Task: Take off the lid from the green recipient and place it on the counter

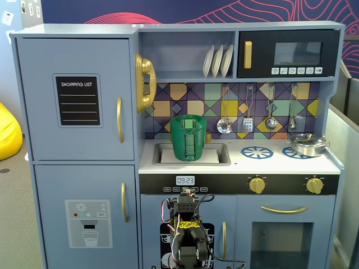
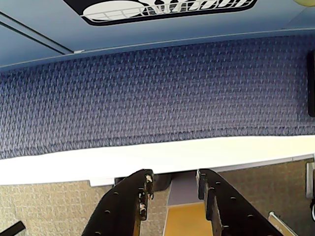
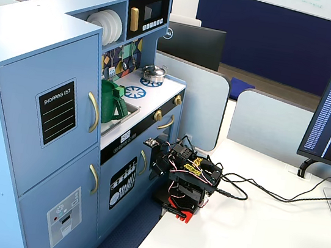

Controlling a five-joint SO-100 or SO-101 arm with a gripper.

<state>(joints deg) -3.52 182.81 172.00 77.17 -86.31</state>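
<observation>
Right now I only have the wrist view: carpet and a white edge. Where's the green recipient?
Observer: The green recipient stands in the sink, at the left of the counter in a fixed view.
Operator: Lid on?
Observer: The lid looks seated on its mouth.
Operator: Arm relative to it?
Observer: The arm is folded below counter level, in front of the kitchen. The gripper is empty, jaws apart.

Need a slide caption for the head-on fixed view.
Green recipient with lid on stands in the sink; arm folded low below the counter.
</observation>
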